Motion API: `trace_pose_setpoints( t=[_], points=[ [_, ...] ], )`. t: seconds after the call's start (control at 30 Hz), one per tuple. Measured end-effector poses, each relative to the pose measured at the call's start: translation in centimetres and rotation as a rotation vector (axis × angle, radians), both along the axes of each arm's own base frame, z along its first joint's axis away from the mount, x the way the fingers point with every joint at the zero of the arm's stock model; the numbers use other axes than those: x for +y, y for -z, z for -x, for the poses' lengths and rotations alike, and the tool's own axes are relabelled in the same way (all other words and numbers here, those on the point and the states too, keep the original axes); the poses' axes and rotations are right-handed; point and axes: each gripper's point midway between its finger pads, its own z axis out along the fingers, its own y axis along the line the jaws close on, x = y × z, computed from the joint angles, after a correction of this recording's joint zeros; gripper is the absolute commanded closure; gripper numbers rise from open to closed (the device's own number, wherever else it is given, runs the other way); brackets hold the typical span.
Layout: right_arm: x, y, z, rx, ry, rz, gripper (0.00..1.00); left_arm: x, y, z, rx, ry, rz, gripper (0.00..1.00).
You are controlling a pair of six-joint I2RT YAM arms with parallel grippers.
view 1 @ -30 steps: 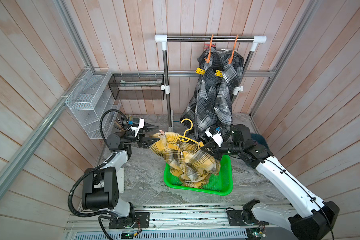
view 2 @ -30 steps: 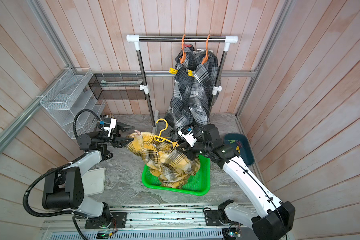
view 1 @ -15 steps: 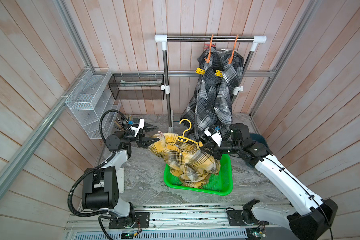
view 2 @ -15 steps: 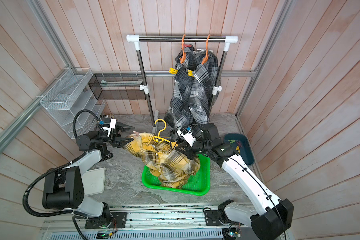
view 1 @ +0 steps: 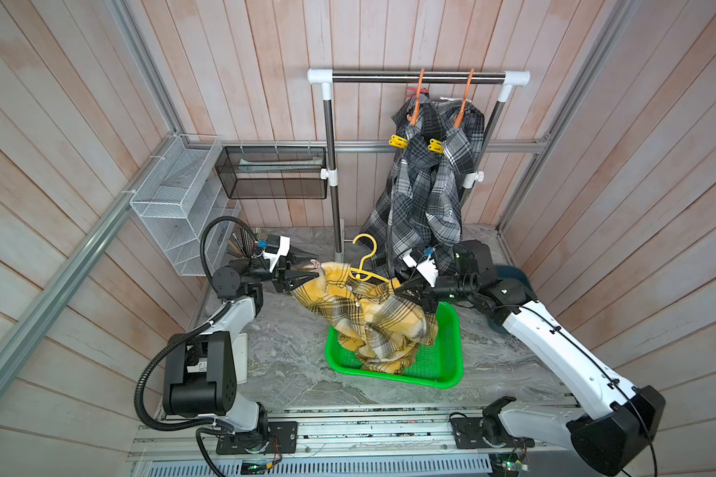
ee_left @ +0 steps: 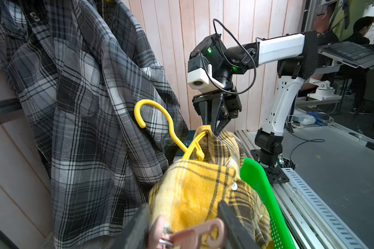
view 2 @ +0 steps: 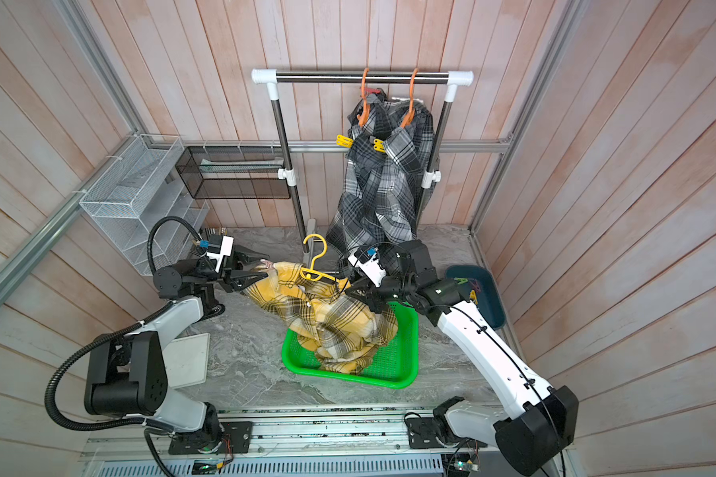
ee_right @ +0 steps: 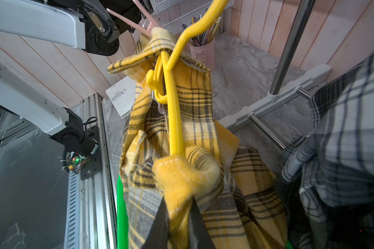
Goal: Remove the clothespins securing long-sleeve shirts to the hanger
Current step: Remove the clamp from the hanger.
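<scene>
A yellow plaid long-sleeve shirt on a yellow hanger is stretched between both arms, its lower part in the green basket. My left gripper is closing on a pink-beige clothespin clipped to the shirt's left shoulder end. At the opposite end my right gripper is shut on a bunch of the yellow shirt. Two grey plaid shirts hang on orange hangers from the rail, each with a yellow clothespin showing.
The green basket sits mid-table. The clothes rail stands at the back on a grey foot. A white wire basket and a black mesh shelf hang at left. A teal tray holds loose clothespins.
The left gripper's jaws have narrowed around the pink-beige clothespin. Both arms and the yellow shirt have barely moved.
</scene>
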Motion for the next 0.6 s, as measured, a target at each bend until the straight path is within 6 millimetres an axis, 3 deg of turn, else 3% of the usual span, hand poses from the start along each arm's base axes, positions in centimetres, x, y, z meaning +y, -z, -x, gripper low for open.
trace_pose_setpoints(
  t=[0.17,0.47,0.6],
  points=[
    [0.06,0.05,-0.03,0.006,-0.002,0.005,1.0,0.0,0.02,-0.01,-0.008,0.001,-0.001,0.59],
    [0.17,-0.27,-0.23,0.002,-0.007,0.011,1.0,0.0,0.03,-0.01,-0.015,0.001,-0.002,0.55],
    [0.21,-0.35,-0.3,-0.001,-0.009,0.011,1.0,0.0,0.02,-0.03,-0.018,0.0,-0.001,0.64]
  ],
)
